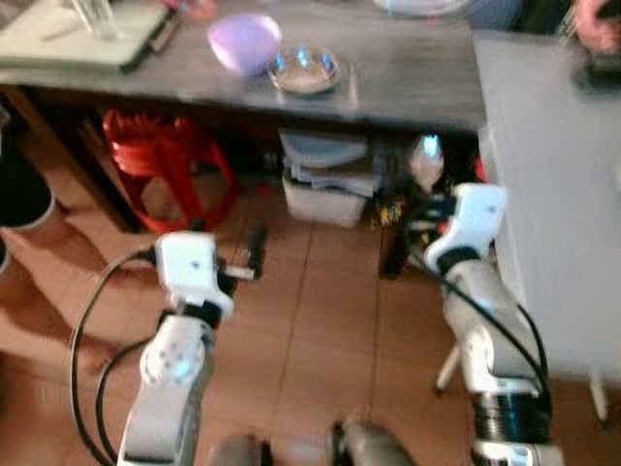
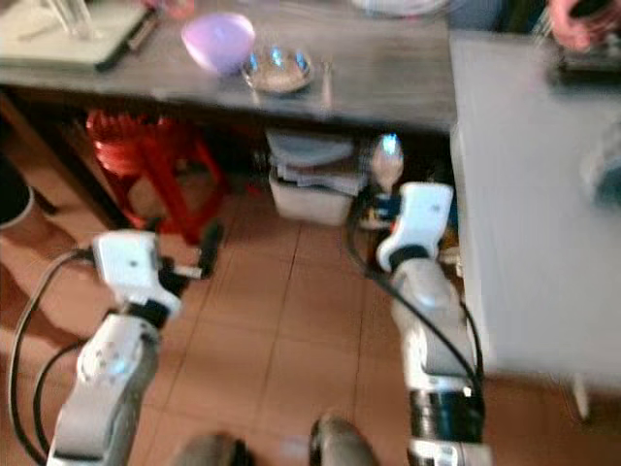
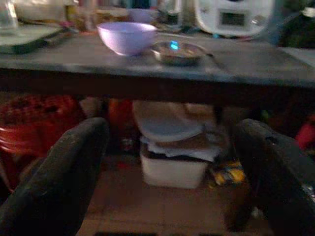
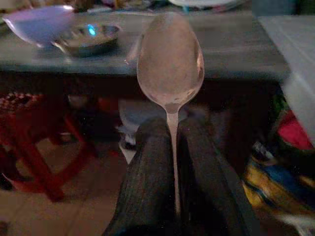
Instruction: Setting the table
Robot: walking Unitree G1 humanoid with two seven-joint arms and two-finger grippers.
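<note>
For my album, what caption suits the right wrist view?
Right gripper pinching a metal spoon by its handle, facing the purple bowl and steel dish on the table.

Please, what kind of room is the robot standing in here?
Probably a home kitchen or dining corner. A grey table bears a purple bowl and a metal dish, a red plastic stool stands under it on a tiled floor, and the right gripper holds a spoon.

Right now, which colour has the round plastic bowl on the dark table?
The round plastic bowl is light purple; the left wrist view shows it best.
</note>
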